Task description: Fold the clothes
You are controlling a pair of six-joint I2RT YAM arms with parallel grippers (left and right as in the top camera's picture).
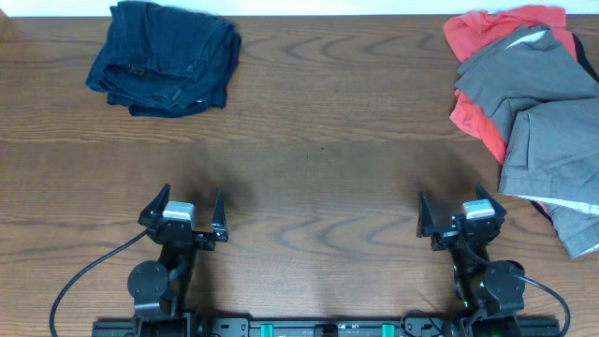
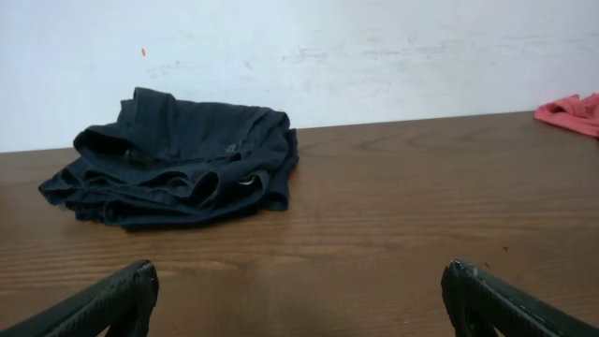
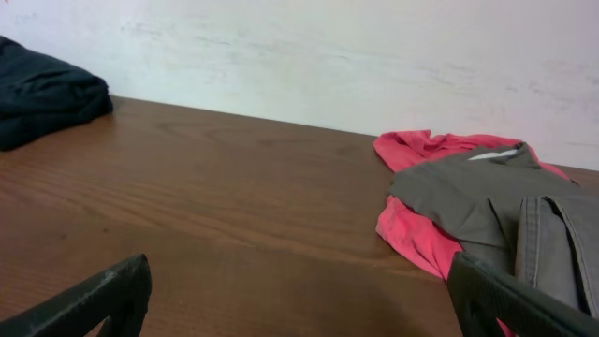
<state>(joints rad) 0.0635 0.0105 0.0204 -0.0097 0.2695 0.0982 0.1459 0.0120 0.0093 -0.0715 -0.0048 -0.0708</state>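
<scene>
Dark navy shorts [image 1: 165, 58] lie crumpled at the table's far left; the left wrist view shows them [image 2: 178, 159] well ahead of the fingers. At the far right, grey garments [image 1: 547, 112] are piled on a coral-red one [image 1: 468, 37], also in the right wrist view as grey [image 3: 487, 201] over red [image 3: 412, 234]. My left gripper [image 1: 191, 199] stands open near the front edge, nothing between its fingers. Also open and empty, my right gripper [image 1: 450, 200] sits at the front right, its right finger close to the pile.
The wooden table [image 1: 318, 140] runs to a white wall [image 2: 374, 56] at the back. Black cables [image 1: 84, 281] trail from the grippers out and down to the front edge. The grey pile reaches past the picture's right side in the overhead view.
</scene>
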